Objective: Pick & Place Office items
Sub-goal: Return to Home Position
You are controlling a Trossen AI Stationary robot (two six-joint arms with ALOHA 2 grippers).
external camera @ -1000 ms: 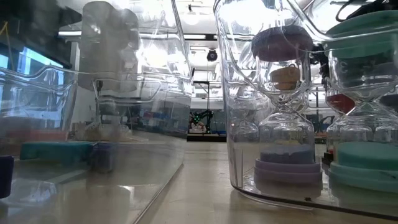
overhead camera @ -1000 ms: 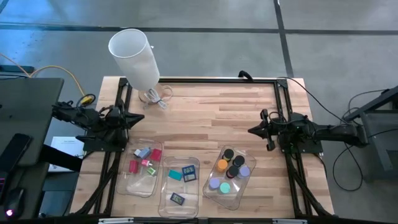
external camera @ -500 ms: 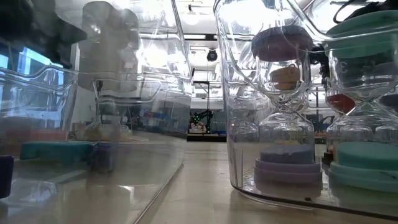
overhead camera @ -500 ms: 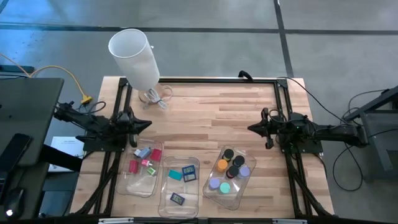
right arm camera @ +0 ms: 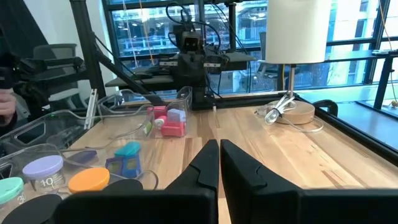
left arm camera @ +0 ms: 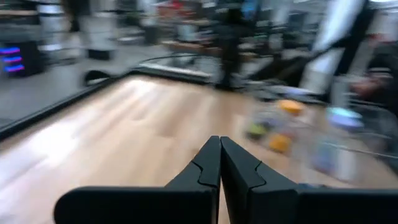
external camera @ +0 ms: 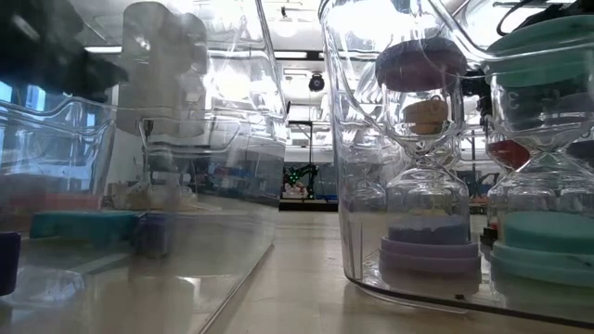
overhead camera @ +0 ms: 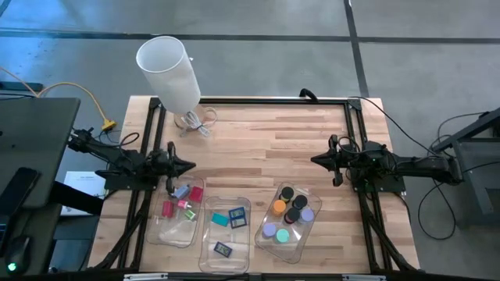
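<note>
The office items lie in three clear trays near the table's front edge. Red and pink pieces (overhead camera: 181, 201) are in the left tray (overhead camera: 168, 230), teal and blue blocks (overhead camera: 230, 218) in the middle tray (overhead camera: 226, 242), and round caps (overhead camera: 287, 212) in the right tray (overhead camera: 293, 248). My left gripper (overhead camera: 192, 165) is shut and level, pointing toward the table's middle, just beyond the left tray's far edge. My right gripper (overhead camera: 315, 162) is shut and level at the right side, beyond the cap tray. Neither holds anything.
A tall white cylinder (overhead camera: 168, 70) stands on a round base (overhead camera: 194, 121) at the far left corner. Black frame rails (overhead camera: 273, 101) run along the table's edges. Bare wood (overhead camera: 258, 148) lies between the two grippers.
My left gripper has sunk and gone toward the table's near edge and middle, ending beside the left tray's far edge; it stays shut. The trays and their pieces have not moved.
</note>
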